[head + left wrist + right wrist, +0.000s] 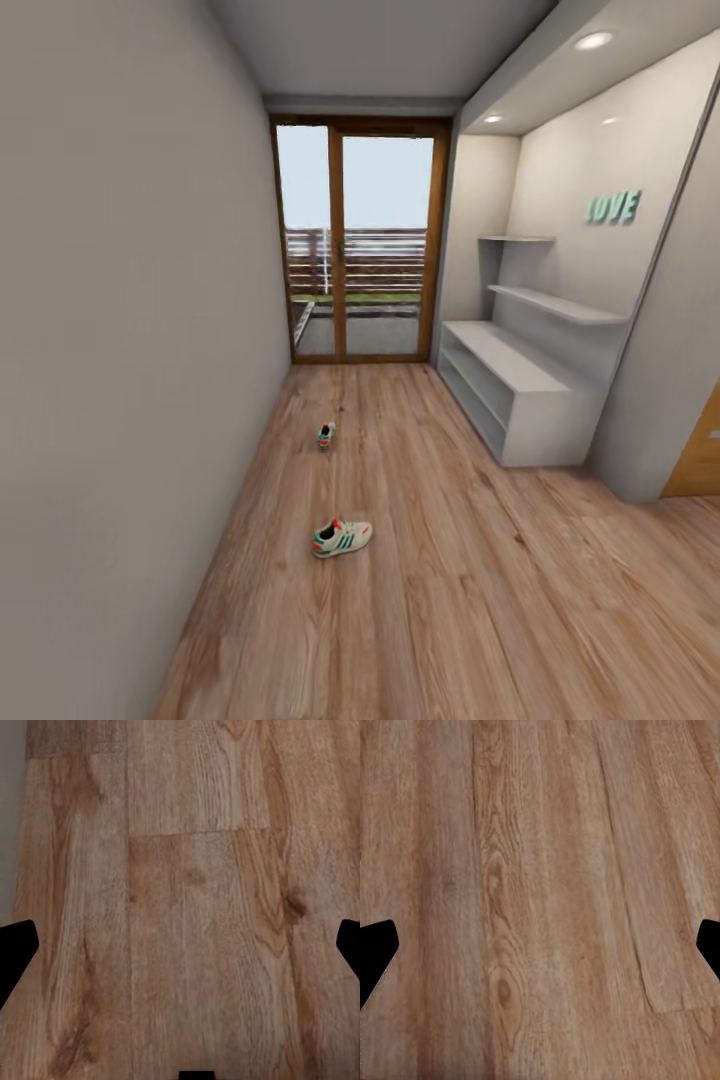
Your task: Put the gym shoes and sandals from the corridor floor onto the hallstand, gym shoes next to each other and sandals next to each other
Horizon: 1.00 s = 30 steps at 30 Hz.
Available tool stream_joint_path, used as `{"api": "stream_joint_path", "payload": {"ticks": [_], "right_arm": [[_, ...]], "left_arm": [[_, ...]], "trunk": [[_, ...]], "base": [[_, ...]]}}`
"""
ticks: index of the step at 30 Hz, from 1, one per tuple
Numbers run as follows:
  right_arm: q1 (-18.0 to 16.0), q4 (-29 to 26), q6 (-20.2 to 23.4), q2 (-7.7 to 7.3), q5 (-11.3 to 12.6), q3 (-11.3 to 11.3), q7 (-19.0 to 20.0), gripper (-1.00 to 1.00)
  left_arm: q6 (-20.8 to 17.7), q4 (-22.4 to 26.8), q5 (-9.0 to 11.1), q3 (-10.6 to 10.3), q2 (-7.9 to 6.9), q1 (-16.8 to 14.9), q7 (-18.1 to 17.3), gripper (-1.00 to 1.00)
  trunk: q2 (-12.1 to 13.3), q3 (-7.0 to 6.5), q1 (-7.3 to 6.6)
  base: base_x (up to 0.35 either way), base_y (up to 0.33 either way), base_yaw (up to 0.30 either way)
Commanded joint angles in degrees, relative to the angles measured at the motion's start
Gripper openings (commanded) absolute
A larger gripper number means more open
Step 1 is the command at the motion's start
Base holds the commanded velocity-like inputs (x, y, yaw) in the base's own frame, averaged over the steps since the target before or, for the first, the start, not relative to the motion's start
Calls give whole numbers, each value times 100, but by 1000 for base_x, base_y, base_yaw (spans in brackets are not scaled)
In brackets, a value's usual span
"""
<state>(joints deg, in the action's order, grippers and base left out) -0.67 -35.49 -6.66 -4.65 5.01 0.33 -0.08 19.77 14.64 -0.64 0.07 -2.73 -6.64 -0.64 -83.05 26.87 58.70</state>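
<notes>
Both tools (180,945) (540,945) gape over bare floor (480,600), gym shoes (341,537) ahead

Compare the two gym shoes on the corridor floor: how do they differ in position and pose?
The nearer gym shoe lies closer to the camera, side-on, showing its green stripes. The farther gym shoe sits further down the corridor toward the glass door, seen end-on and looking smaller. Both rest apart on the wood floor, left of the hallstand, not yet on it.
</notes>
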Motion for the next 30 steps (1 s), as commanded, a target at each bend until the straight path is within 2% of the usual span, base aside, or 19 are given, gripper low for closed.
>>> {"api": "stream_joint_path", "payload": {"ticks": [1, 5, 15, 30], "right_arm": [[-3, 10, -20, -1, 53, 8, -1, 100], [-3, 20, -20, -1, 59, 4, -1, 100], [-3, 19, -20, -1, 70, 2, 18, 100], [-3, -66, -21, -1, 79, -12, 34, 100]], "left_arm": [[18, -5, -7, -1, -2, -4, -7, 100], [18, -5, -7, -3, 0, -4, -7, 100], [18, -5, -7, -14, 1, -4, -5, 100], [18, -5, -7, -20, 5, -4, 4, 100]], "trunk": [[-3, 6, 3], [-3, 6, 3], [-3, 6, 3], [-3, 6, 3]], "base": [[334, 54, 0], [334, 26, -62], [333, 5, -191], [305, 0, -19]]}}
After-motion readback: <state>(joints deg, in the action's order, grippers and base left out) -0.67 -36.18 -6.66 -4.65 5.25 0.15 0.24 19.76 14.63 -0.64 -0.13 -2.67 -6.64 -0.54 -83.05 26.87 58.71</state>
